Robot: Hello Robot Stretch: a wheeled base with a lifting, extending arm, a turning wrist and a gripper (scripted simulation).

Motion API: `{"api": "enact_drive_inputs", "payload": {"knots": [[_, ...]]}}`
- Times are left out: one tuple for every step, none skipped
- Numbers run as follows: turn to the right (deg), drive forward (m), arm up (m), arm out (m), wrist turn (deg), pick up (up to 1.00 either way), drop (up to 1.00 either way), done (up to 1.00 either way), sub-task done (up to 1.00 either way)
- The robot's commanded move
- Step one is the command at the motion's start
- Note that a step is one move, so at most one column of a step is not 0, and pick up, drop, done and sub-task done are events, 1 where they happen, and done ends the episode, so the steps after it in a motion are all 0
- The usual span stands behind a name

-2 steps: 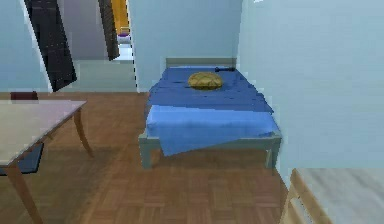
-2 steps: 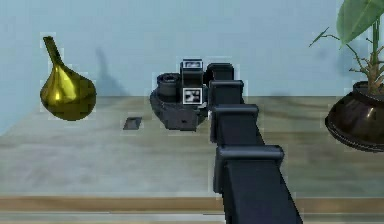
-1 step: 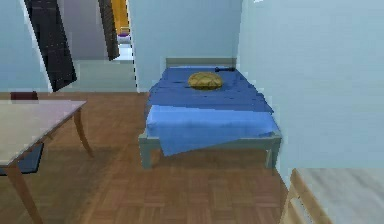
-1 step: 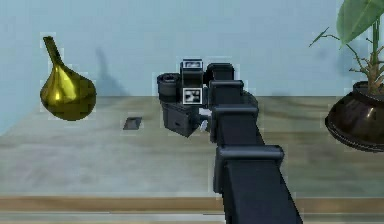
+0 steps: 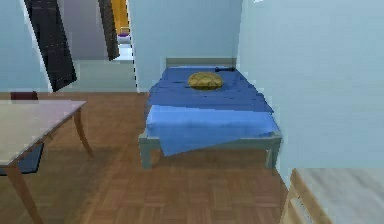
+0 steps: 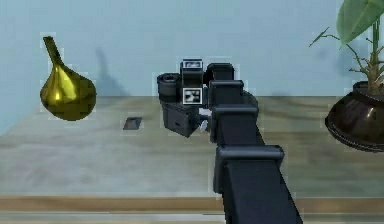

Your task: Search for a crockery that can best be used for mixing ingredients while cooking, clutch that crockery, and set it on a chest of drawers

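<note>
Nearby stand one gold vase (image 6: 66,90), one potted plant (image 6: 361,113) and one tool (image 6: 175,117); whether it holds anything, I cannot tell.

The wooden desk (image 6: 100,160) bears a golden vase (image 6: 68,85) at nine o'clock, a small dark thing (image 6: 132,123) beside it, and a potted plant (image 6: 360,110) at three o'clock. A yellowish lump (image 5: 206,80) lies on the bed (image 5: 210,120).

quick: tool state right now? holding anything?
Tool: state cannot be told. It shows against the wooden top, and whether it holds anything cannot be told either.
</note>
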Motion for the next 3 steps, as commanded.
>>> {"api": "enact_drive_inputs", "payload": {"knots": [[0.0, 0.0, 0.0, 0.0, 0.0, 0.0, 1.0, 0.0, 0.0], [0.0, 0.0, 0.0, -0.1, 0.0, 0.0, 0.0, 0.0, 0.0], [0.0, 0.0, 0.0, 0.0, 0.0, 0.0, 0.0, 1.0, 0.0]]}}
